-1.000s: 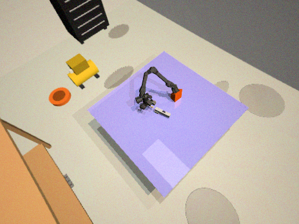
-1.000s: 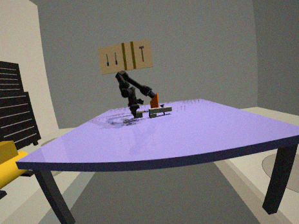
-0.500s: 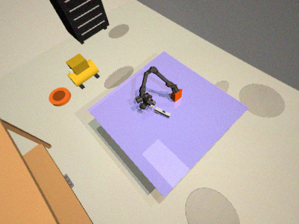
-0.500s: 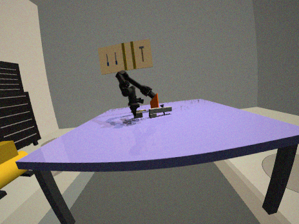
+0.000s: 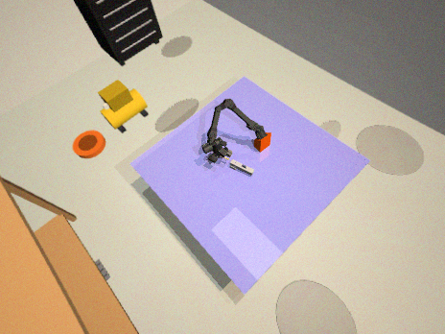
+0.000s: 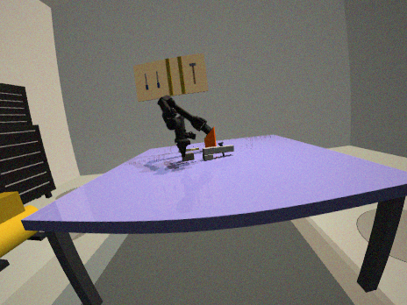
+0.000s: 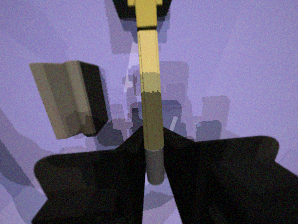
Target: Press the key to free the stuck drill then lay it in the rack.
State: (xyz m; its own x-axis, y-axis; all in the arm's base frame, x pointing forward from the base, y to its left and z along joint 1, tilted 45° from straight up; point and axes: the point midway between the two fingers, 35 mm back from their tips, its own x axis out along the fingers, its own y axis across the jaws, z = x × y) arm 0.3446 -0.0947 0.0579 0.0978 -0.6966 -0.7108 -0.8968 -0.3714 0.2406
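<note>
Arm, folded at a high elbow, wrist low above the table. Gripper, pointing down, clamps what appears to be the yellow, grey-tipped drill, beside a grooved block.

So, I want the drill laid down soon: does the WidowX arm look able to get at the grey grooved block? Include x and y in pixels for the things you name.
Probably; the grooved block (image 7: pixel 62 100) lies beside the gripper (image 7: pixel 155 167), though the yellow drill in its fingers must come along.
</note>
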